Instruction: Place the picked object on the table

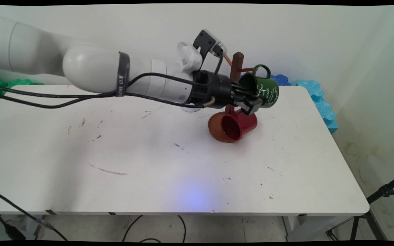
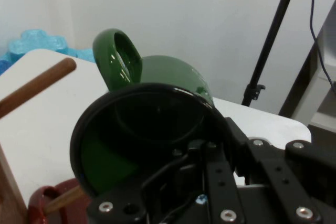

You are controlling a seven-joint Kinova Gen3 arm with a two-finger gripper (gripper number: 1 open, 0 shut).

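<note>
Bright, even room light from where I sit, probably overhead. Soft arm shadow spreads across the table (image 1: 169, 160); a tighter one sits under the red mug (image 1: 233, 127). Main view bows at its edges. In the hand view the green mug (image 2: 157, 124) shows glossy highlights, its inside is dark, and the claw (image 2: 231, 192) linkage looks soft.

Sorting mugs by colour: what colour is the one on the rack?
Red mug, darker red inside; clearest in the main view.

A mug (image 1: 263, 89) hangs in the air just right of the rack (image 1: 237, 73). Another mug (image 1: 233, 127) hangs on a low peg of the rack.
</note>
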